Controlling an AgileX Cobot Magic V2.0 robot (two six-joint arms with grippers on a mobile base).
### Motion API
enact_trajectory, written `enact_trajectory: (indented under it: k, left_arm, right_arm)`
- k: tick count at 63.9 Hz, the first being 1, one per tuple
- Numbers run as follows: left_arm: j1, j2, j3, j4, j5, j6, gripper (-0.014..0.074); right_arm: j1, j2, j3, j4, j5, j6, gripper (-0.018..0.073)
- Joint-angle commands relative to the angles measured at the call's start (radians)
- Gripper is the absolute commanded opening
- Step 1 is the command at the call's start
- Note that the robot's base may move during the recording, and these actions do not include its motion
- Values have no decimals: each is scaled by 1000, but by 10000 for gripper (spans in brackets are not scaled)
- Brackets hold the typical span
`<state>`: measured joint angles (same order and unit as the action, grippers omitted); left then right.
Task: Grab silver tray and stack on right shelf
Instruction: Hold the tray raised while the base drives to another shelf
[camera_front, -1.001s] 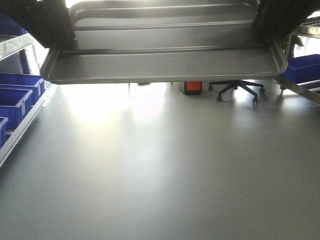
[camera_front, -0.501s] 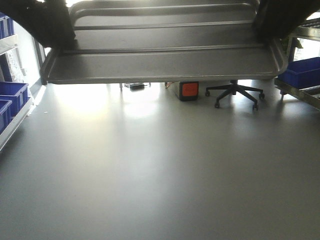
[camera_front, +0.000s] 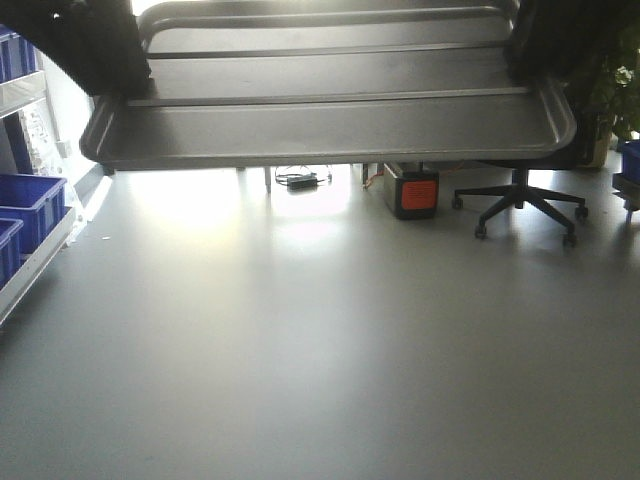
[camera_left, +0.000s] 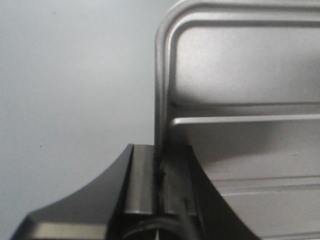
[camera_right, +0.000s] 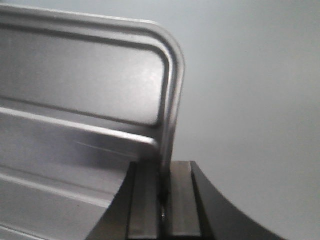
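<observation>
Though masked at both upper ends by dark arms (camera_front: 90, 45), held level in the air along the top of the front view: tray (camera_front: 330, 125), ribs showing. Far back under the tray, on grey floor (camera_front: 320, 350): orange box (camera_front: 415, 193); below the tray's right end, chair (camera_front: 520, 200); below its left end, blue bins (camera_front: 30, 195). From the left wrist: left jaws nearly closed, clamped on the tray's short rim, one pad (camera_left: 140, 185) outside, the other inside; tray bottom stretching off to the right. From the right wrist: right jaws pinched likewise, only the rim's thickness apart, on the tray's opposite rim, near a rounded corner, grey floor beyond.
</observation>
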<state>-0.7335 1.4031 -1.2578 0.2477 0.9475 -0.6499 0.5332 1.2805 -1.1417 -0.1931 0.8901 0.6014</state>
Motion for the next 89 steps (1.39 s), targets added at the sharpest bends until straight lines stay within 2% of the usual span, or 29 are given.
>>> enact_trajectory:
  k: [1, 89]
  left_arm:
    - [-2, -38, -32, 55, -15, 0, -94]
    - [-2, -38, -32, 51, -15, 0, -94]
  right_arm:
    - [-3, -32, -35, -52, -13, -20, 58]
    - [-5, -32, -35, -52, -11, -20, 58]
